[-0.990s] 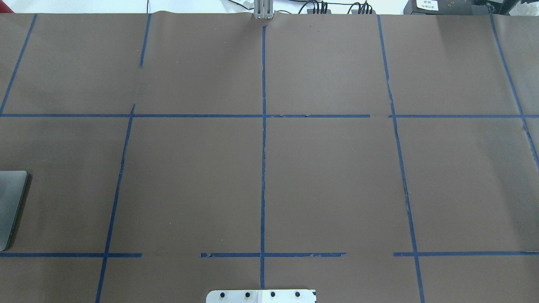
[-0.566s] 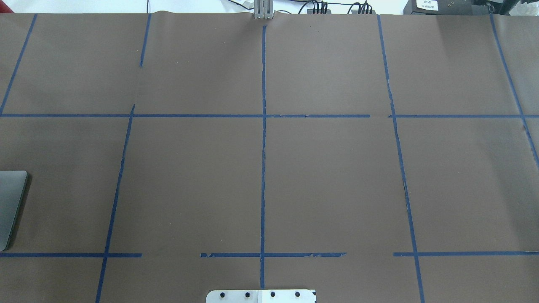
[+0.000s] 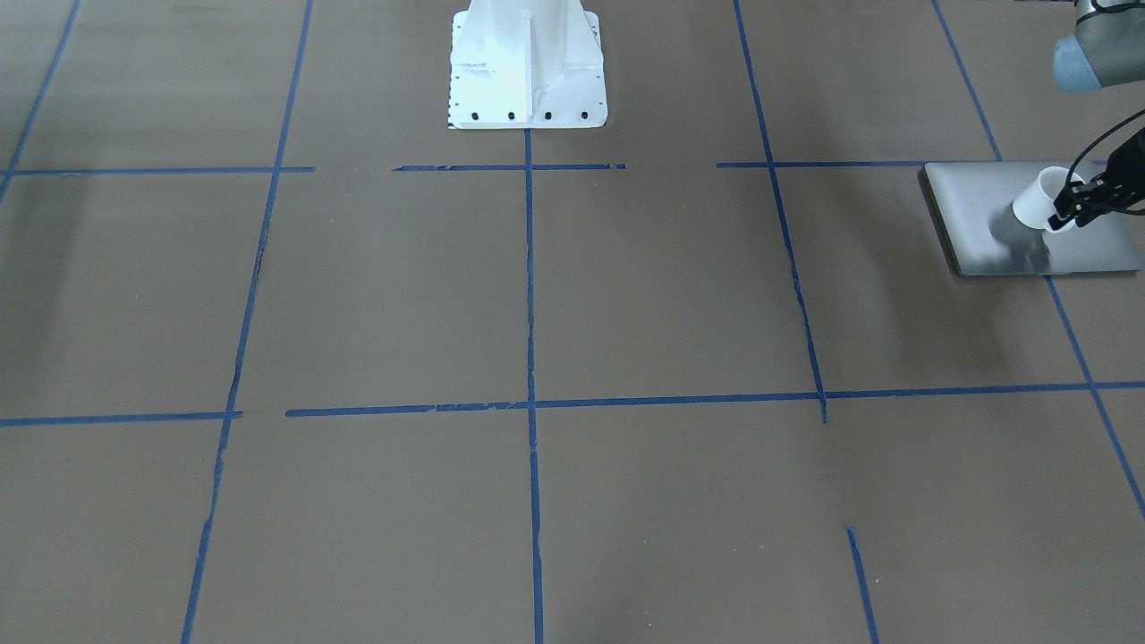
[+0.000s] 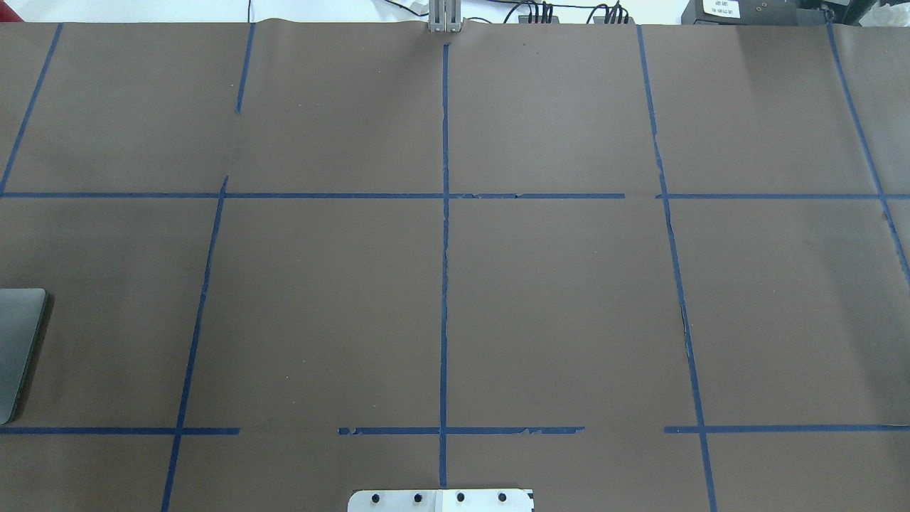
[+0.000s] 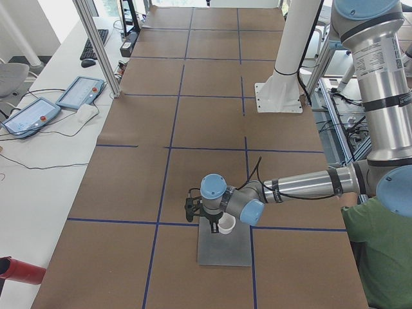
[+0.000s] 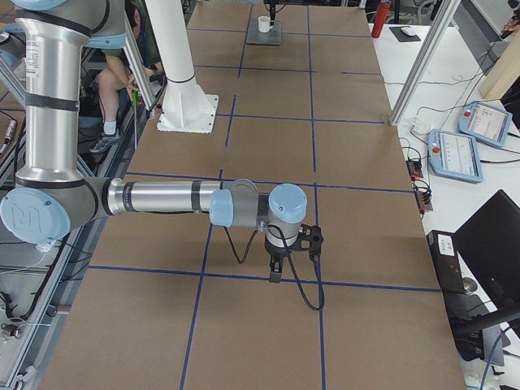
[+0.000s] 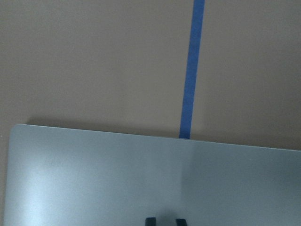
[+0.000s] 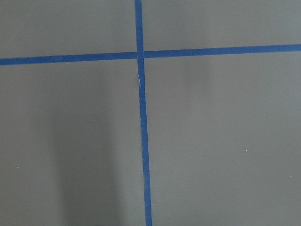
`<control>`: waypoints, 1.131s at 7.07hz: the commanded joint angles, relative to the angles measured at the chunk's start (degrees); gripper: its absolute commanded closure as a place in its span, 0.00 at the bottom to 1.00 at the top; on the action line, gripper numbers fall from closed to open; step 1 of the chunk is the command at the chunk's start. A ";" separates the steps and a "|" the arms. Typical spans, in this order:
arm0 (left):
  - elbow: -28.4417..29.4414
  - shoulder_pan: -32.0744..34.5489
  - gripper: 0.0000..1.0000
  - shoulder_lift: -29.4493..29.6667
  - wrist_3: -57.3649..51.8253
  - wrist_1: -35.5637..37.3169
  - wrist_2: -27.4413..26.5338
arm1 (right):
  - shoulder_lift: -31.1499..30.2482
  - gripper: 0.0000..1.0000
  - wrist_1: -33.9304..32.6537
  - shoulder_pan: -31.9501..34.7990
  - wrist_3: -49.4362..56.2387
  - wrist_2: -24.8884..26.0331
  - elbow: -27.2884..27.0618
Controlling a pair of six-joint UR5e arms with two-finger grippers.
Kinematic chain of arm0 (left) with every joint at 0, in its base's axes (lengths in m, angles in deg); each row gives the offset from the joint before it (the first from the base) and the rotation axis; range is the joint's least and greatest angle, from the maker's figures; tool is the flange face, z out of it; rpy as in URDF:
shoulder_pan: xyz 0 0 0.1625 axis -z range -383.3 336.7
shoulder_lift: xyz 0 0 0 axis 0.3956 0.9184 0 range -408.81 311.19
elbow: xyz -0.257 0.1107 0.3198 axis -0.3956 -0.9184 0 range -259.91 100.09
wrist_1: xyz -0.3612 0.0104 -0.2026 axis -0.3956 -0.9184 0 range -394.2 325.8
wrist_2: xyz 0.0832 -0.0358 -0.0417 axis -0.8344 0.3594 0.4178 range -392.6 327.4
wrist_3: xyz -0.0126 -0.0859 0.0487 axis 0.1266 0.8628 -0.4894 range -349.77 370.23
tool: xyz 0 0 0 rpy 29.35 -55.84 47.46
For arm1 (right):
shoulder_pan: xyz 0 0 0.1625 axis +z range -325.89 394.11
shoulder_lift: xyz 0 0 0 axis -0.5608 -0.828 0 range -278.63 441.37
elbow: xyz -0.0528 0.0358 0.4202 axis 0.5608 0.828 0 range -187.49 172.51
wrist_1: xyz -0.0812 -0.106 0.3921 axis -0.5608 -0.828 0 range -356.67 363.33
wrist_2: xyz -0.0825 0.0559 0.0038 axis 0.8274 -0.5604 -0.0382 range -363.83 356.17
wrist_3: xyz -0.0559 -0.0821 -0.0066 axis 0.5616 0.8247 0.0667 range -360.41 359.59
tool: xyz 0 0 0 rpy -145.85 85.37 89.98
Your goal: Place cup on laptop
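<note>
The silver-grey laptop (image 3: 975,210) lies flat at the table's left end; only its corner (image 4: 18,348) shows in the overhead view. My left gripper (image 3: 1070,204) is opening to let go of the small white cup (image 3: 1038,201) on the lid, where its shadow falls. The exterior left view shows the cup (image 5: 226,224) beside the gripper (image 5: 205,217) over the laptop (image 5: 222,252). In the left wrist view the two fingertips (image 7: 150,220) stand close together over the lid (image 7: 94,179), and the cup is hidden. My right gripper (image 6: 292,258) points down over bare table; it is wide open.
The white robot pedestal (image 3: 528,63) stands at the table's near-robot edge. Blue tape lines (image 4: 444,284) grid the brown surface. A person in green (image 5: 380,257) sits beside the left arm. Teach pendants (image 5: 80,92) and a metal post (image 5: 96,45) line the far side.
</note>
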State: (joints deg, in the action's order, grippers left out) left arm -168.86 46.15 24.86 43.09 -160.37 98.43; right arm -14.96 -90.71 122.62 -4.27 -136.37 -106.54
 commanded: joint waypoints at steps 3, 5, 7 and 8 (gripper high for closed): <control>1.13 0.07 0.00 3.13 -1.47 0.75 2.12 | 0.00 0.00 0.00 0.00 0.00 0.00 0.00; 2.71 0.59 0.00 6.11 -9.26 5.72 1.70 | 0.00 0.00 0.00 0.00 0.00 0.00 0.00; 3.78 5.31 0.00 11.29 -18.41 15.38 1.26 | 0.00 0.00 0.00 0.00 0.00 0.00 0.00; 3.86 7.08 0.00 13.05 -21.14 18.91 1.25 | 0.00 0.00 0.00 0.00 0.00 0.00 0.00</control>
State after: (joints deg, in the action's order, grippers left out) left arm -165.25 50.60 35.21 26.22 -146.51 99.76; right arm -14.96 -90.71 122.62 -4.27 -136.37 -106.54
